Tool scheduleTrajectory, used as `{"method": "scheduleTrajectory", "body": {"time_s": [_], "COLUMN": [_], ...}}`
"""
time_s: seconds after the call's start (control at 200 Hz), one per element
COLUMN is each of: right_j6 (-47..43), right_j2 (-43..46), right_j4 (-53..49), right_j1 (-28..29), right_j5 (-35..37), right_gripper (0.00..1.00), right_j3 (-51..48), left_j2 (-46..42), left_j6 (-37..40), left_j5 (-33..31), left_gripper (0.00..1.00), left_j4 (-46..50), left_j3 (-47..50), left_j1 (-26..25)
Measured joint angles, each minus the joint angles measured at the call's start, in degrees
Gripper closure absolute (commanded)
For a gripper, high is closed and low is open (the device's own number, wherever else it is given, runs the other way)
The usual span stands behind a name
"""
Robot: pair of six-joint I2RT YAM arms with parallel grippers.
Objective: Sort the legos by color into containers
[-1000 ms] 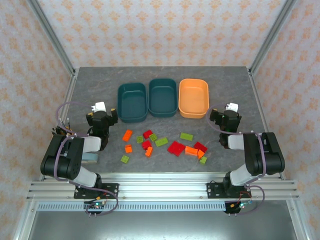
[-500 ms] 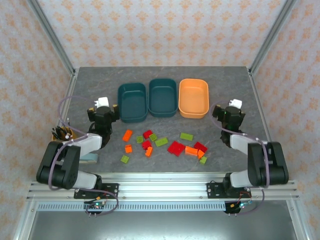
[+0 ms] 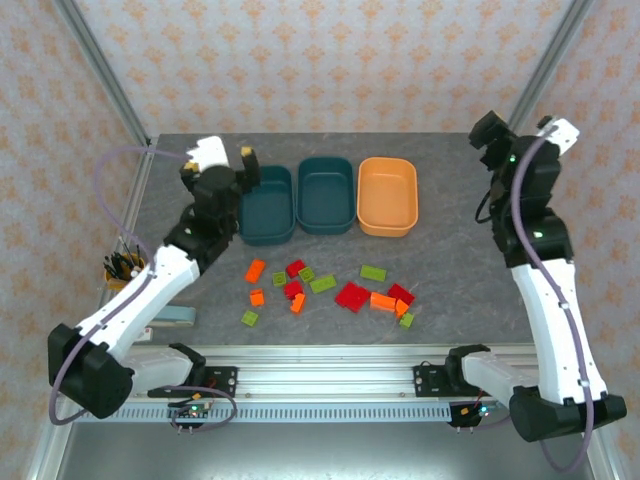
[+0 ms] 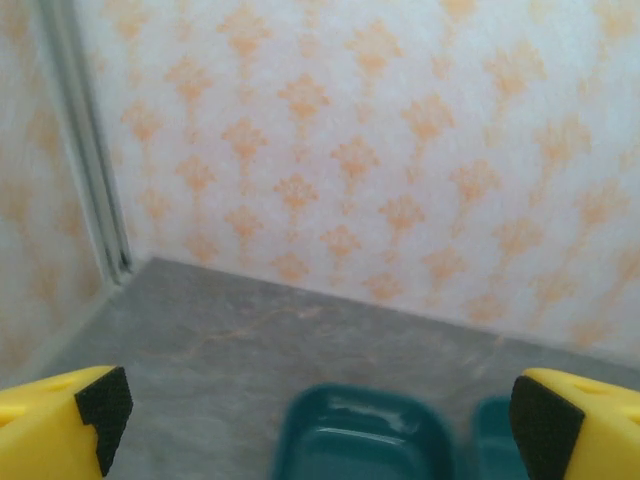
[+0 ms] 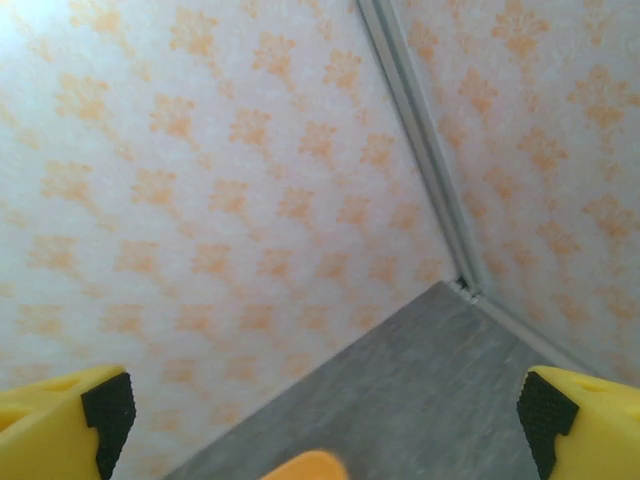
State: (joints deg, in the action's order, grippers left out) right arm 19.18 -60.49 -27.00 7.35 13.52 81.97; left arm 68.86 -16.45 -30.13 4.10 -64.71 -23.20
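roughly mid-table: the legos lie loose on the grey, stone-mottled table, in a band just in front of the tubs and apart from them. they are small flat plastic bricks, square or oblong, in red, orange and lime green. some touch, most lie singly. the biggest is a red square near the middle.

three tubs stand side by side along the far part of the table, with rounded corners, shallow walls and a glossy plastic finish. the left teal tub and the middle teal tub touch or nearly touch. the orange tub sits just right of them. no brick shows inside any of the three.

left gripper: yellow fingers with black pads, spread wide, nothing between them. it hangs by the far-left corner of the left teal tub.

right gripper: same build, also spread wide and empty, held high near the far right corner. a sliver of the orange tub's rim shows below it.

the walls are pale wallpaper with an orange floral print. a metal post runs up the corner.
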Motion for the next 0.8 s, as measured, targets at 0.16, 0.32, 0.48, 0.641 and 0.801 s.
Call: {"method": "scheduleTrajectory", "body": {"time_s": [0.16,0.32,0.48,0.641,0.801], "right_j6": [7.3,12.6,16.4,17.7,18.0], "right_j2": [-3.5,-7.5,-5.0,-2.7,-2.7], "right_j4": [-23.9,-39.8,-47.5,-46.2,-39.4], "right_j1": [4.0,13.5,20.7,24.7,25.0], "right_j5": [-5.5,-10.4,-16.3,-22.5,-27.9], "right_gripper": [0.08,0.18,0.19,0.23,0.30], "right_j3": [3.3,-3.3,-14.4,-26.3,-37.8], "left_j2": [-0.8,-1.1,-5.3,-10.8,-12.4], "left_j6": [-14.2,-16.1,-16.1,-17.4,-19.8], "left_j5": [8.7,20.7,29.4,33.1,34.3], "left_gripper": [0.00,0.00,0.00,0.01,0.02], "left_j4": [16.0,26.3,33.6,36.5,36.3], "left_j3": [-11.3,-8.5,0.2,9.2,15.1], "left_j1": [4.5,-0.6,-7.8,-18.4,-26.0]}}
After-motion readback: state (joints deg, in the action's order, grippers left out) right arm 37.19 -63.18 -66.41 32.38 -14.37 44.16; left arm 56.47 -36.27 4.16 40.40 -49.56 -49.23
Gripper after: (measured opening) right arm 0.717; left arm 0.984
